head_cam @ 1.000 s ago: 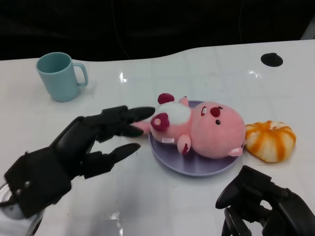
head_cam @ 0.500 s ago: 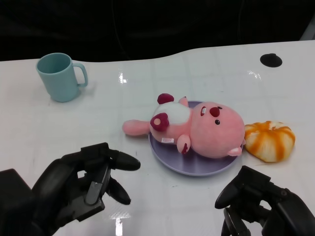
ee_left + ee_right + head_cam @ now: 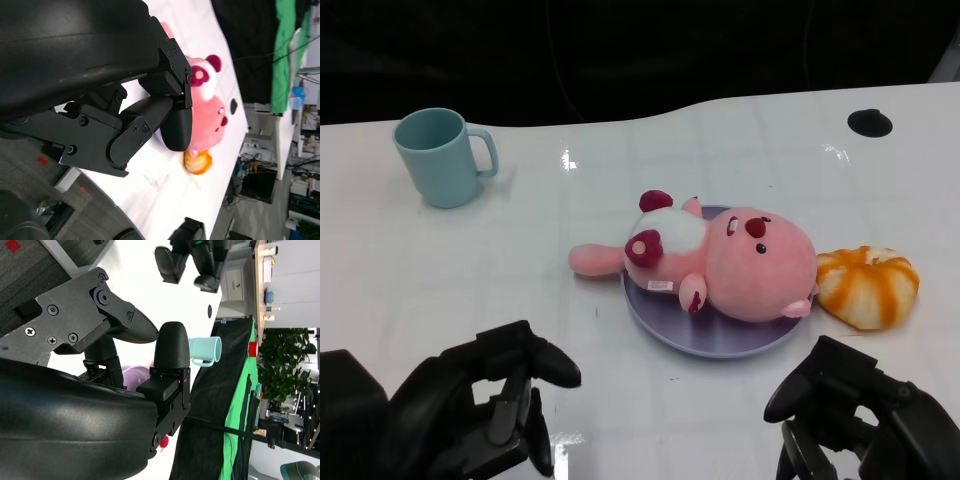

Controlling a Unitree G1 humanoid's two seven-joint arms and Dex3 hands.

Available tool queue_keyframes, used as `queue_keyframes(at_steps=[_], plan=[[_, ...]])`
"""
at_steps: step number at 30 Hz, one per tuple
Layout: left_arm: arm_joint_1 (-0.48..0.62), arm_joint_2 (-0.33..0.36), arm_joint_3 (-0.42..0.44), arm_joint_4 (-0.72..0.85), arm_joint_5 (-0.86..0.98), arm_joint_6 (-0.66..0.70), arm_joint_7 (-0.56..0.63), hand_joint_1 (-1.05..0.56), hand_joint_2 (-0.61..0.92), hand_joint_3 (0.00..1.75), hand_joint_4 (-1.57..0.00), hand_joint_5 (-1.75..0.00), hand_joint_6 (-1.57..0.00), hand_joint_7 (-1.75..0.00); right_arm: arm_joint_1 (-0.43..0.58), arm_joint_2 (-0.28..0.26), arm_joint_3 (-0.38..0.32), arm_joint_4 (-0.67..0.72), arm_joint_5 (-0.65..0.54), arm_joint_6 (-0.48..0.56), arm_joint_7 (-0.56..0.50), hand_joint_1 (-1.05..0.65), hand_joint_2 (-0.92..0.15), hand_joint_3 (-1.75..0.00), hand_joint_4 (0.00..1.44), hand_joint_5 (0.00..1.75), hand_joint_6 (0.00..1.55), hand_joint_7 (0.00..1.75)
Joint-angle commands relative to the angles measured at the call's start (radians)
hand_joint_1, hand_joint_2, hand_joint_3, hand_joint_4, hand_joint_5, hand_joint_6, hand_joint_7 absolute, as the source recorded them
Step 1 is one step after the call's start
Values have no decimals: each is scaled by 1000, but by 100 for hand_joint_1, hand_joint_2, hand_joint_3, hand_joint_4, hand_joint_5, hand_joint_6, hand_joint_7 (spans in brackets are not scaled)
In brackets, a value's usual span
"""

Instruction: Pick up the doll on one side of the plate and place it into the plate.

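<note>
The pink plush doll (image 3: 740, 260) lies on its back in the purple plate (image 3: 720, 345), one limb hanging over the plate's left rim onto the table. My left hand (image 3: 470, 410) is well above the table at the near left, well apart from the doll, its fingers curled in and holding nothing. My right hand (image 3: 865, 415) is at the near right, just short of the plate, fingers also curled and empty. The left wrist view shows the doll (image 3: 207, 117) beyond my curled fingers (image 3: 150, 120).
A teal mug (image 3: 440, 155) stands at the far left. An orange-and-white plush bun (image 3: 868, 285) lies against the plate's right side. A black round spot (image 3: 871, 122) marks the far right of the white table. The mug (image 3: 206, 350) also appears in the right wrist view.
My left hand has drawn back from the doll toward the near edge and curled its fingers in. The doll stays on the plate. The right hand has barely moved.
</note>
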Motion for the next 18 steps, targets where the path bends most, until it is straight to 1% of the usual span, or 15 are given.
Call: queue_keyframes(at_steps=[1, 9, 18], plan=[[-16, 19, 9, 37, -22, 21, -29, -4, 43, 145, -92, -175, -80, -169, 3, -15, -17, 5, 7, -13, 5, -26, -61, -108, 61, 174, 50, 152], [-44, 22, 20, 38, -79, 126, -24, -6, 42, 144, -94, -175, -79, -170, -2, -13, -37, 12, 25, -13, 15, -26, -62, -105, 60, 173, 50, 151], [-74, 23, 40, 58, -126, 187, -35, -7, 43, 144, -94, -175, -77, -174, -13, -15, -47, 32, 29, -30, 25, -27, -62, -105, 61, 173, 51, 150]])
